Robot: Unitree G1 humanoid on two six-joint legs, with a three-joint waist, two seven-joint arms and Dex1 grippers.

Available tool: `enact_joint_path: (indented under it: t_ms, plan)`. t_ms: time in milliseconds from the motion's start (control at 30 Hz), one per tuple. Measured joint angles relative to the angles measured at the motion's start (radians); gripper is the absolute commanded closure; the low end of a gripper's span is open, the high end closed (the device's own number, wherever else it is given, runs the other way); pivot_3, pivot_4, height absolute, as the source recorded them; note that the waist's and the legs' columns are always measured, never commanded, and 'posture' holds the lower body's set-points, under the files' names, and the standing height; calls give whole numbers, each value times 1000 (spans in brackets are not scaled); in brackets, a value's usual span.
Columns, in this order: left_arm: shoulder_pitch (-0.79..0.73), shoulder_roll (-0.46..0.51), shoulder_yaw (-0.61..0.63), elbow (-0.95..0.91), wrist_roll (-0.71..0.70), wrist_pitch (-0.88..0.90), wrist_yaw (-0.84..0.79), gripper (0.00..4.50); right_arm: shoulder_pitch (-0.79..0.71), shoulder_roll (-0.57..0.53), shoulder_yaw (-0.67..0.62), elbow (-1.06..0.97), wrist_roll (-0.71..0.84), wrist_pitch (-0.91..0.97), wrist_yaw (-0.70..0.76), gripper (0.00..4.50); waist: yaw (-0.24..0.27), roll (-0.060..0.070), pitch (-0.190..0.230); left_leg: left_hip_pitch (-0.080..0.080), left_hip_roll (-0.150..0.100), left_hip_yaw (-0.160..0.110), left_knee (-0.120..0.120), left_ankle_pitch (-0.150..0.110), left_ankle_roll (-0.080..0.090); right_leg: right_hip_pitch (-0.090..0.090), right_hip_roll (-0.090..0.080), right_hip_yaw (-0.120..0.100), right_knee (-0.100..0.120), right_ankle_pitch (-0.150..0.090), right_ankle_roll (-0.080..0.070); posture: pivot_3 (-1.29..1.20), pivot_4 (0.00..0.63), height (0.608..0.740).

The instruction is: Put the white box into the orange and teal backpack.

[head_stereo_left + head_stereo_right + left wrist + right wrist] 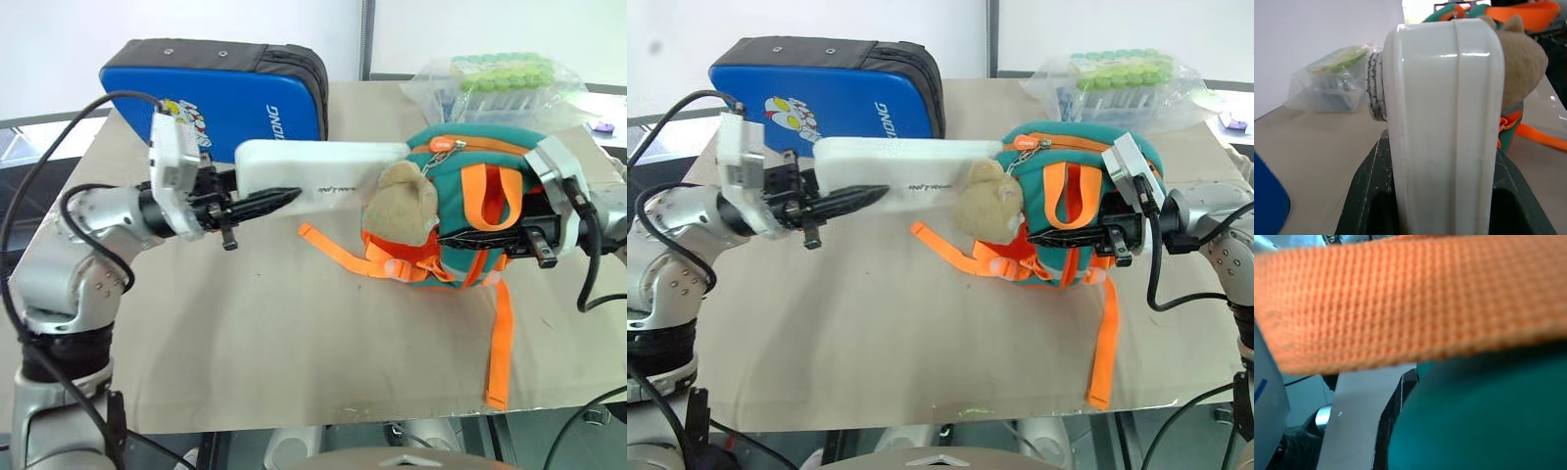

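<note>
My left gripper [284, 199] is shut on one end of the white box [323, 164], a flat translucent-white case with small dark lettering, and holds it level above the table. The box's other end points at the orange and teal backpack [470, 162] and reaches its tan plush piece [404, 208]. In the left wrist view the white box [1444, 122] stands on edge between the dark fingers. My right gripper [465, 238] is shut across the backpack's front, at its orange handle loop [490, 196]. The right wrist view shows an orange strap [1410, 298] over teal fabric [1484, 421].
A blue padded case [216, 98] with a cartoon figure stands at the back left. A clear bag of green-capped tubes [500, 83] lies at the back right. A loose orange strap [500, 343] trails from the backpack toward the tan table's front edge [294, 416].
</note>
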Motion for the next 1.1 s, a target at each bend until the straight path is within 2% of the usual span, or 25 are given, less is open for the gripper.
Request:
enact_joint_path:
  t_ms: [167,367,567,600,633,667,767,900,967,1033,1100]
  plan:
    - [-197,-98,-175,104,109,-74,-86,3475,9,9,-8,-62,14,5,-3,4446,9,0,0,-1,-2,2,2,-1,2,1,0,-3,2,1,1,0,150,740]
    - [-412,-173,-307,252,209,-51,-139,3475,13,54,-9,-84,-5,-19,-53,4446,-8,-1,0,0,-2,1,2,1,-1,0,1,-3,2,1,1,0,150,740]
    - [-504,-339,-479,365,378,-4,-82,3475,23,93,-10,-120,-34,-38,-120,4446,-11,-1,0,-1,-4,1,3,1,-1,1,0,-1,2,0,3,0,150,740]
    - [-505,-365,-519,384,421,-10,-66,2462,30,100,-10,-135,-36,-39,-139,4500,-11,-1,0,-1,-4,1,3,1,-1,1,0,-1,2,0,3,0,150,740]
    - [-503,-381,-544,394,445,-10,-55,2241,37,105,-10,-146,-38,-39,-151,4500,-12,-1,0,-1,-5,0,3,1,-1,0,0,-1,2,0,3,0,150,740]
    - [-489,-409,-541,392,451,-6,-28,1707,53,112,-10,-155,-46,-39,-188,4500,-14,-1,0,-1,-3,-2,3,1,-1,0,0,0,3,0,3,0,150,740]
    - [-475,-395,-458,386,397,71,7,497,61,119,-10,-155,-82,-44,-248,4500,-26,-1,0,1,-2,-1,2,1,-1,-1,1,2,5,0,3,0,150,740]
    - [-441,-244,-248,374,205,329,-24,497,51,144,0,-110,-152,-80,-295,4500,-46,-1,0,3,0,-2,2,-1,3,-1,3,2,8,0,3,0,150,740]
    - [-415,-167,-115,367,70,518,-26,497,45,163,16,-87,-184,-103,-305,4500,-47,-1,0,3,0,-3,3,-1,3,-1,4,1,9,0,3,0,150,740]
    - [-369,-123,14,331,-53,681,-3,497,44,176,30,-79,-196,-106,-305,4500,-45,-1,0,3,0,-3,3,-1,2,0,3,1,8,0,3,0,150,740]
    - [-350,-126,63,297,-123,763,22,497,40,180,30,-71,-197,-106,-306,4500,-37,-1,0,2,0,-4,4,1,-1,1,2,0,7,0,3,0,150,740]
